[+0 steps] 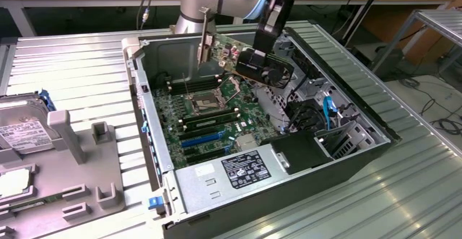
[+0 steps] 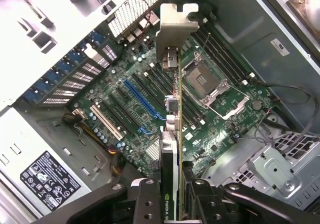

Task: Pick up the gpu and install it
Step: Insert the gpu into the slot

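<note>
Now, gripper (image 2: 172,204): we see it clamped on the gpu (image 1: 264,68).
Gpu: hanging on edge above the motherboard (image 1: 209,106), apart from it.
Case (image 1: 339,80): open around the motherboard.

gpu (image 2: 169,146): part hidden in gripper (image 2: 175,200) | PSU label (image 1: 245,168): text likely illegible

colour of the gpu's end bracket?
Silver. The bracket of the gpu shows best in the wrist view.
</note>
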You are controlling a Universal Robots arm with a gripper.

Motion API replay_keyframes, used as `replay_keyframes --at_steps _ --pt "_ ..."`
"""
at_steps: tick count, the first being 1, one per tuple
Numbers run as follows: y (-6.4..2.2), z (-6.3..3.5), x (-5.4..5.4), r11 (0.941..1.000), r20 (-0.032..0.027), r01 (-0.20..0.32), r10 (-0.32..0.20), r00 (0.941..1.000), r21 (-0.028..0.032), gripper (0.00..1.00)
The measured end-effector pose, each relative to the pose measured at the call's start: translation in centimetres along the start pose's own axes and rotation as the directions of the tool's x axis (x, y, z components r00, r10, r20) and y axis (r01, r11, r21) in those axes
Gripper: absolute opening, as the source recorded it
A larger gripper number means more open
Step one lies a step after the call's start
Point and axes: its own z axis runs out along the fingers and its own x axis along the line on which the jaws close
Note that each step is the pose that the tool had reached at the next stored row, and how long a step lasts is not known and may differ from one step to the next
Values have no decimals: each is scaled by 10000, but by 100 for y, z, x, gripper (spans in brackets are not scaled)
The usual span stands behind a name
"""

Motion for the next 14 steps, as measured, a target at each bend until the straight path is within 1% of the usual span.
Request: replay_keyframes --at_steps 6,9,11,14 --pt "0 0 0 9990 -19 449 -449 9990 -12 27" --pt "0 0 0 9968 -35 802 -802 9968 -23 27" --pt "0 0 0 9942 -47 1073 -1073 9942 -30 27" --pt "0 0 0 9912 -57 1321 -1321 9912 -38 27"
